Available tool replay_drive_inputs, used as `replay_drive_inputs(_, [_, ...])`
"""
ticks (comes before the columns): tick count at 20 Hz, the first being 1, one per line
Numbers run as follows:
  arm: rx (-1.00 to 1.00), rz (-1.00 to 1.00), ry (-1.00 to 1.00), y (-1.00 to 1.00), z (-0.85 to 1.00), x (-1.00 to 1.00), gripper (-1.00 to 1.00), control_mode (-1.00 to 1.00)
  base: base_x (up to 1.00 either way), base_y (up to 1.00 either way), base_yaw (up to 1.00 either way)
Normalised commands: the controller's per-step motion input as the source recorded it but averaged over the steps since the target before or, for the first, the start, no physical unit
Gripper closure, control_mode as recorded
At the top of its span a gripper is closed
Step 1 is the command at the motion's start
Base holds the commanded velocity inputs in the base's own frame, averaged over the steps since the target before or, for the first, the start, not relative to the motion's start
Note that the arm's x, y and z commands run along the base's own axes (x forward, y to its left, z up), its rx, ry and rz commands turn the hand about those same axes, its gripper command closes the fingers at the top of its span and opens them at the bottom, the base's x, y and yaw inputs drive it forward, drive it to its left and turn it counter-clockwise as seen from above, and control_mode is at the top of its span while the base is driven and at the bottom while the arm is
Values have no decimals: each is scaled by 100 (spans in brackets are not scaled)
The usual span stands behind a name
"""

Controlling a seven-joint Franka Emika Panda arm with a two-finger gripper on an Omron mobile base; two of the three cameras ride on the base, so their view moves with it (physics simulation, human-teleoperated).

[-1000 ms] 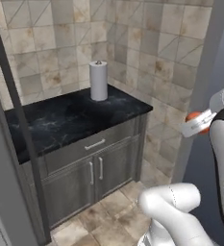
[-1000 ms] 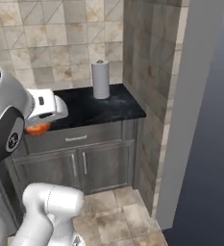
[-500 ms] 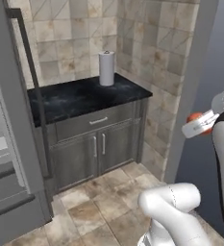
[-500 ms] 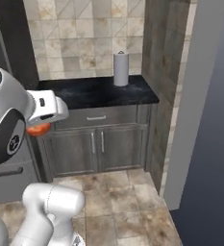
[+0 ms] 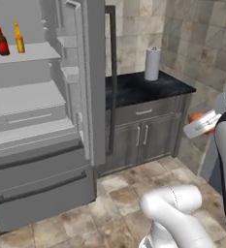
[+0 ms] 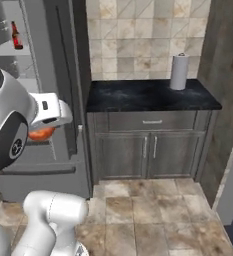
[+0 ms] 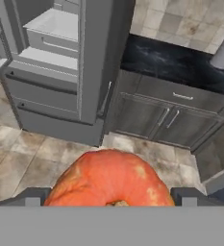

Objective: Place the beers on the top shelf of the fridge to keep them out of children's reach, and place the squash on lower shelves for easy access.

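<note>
Squash (image 7: 109, 178) sits pinched in your wide-spread pincer (image 7: 111, 198); both beers (image 5: 9, 38) stand on the fridge's (image 5: 51, 145) top shelf (image 5: 24, 52).

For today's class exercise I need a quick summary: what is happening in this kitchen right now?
The white arm's tool carries the squash between its wide-set fingers, clear of the floor. The fridge stands open beside the counter, and both beers already stand on its top shelf. The lower shelves await the squash.

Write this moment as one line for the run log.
tool: shut on squash | beers: on top shelf | fridge: open | squash: not yet on shelf
</note>
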Motion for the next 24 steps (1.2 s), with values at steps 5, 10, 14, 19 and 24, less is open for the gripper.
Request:
replay_drive_inputs(5, [0, 0, 0, 0, 0, 0, 100, 100, -15, 100, 11])
replay_drive_inputs(10, [0, 0, 0, 0, 0, 0, 100, 100, 2, 100, 1])
replay_drive_inputs(14, [0, 0, 0, 0, 0, 0, 100, 100, 26, 94, 0])
replay_drive_inputs(19, [0, 0, 0, 0, 0, 0, 100, 100, 52, 23, 0])
replay_drive_inputs(24, [0, 0, 0, 0, 0, 0, 100, 100, 65, 0, 0])
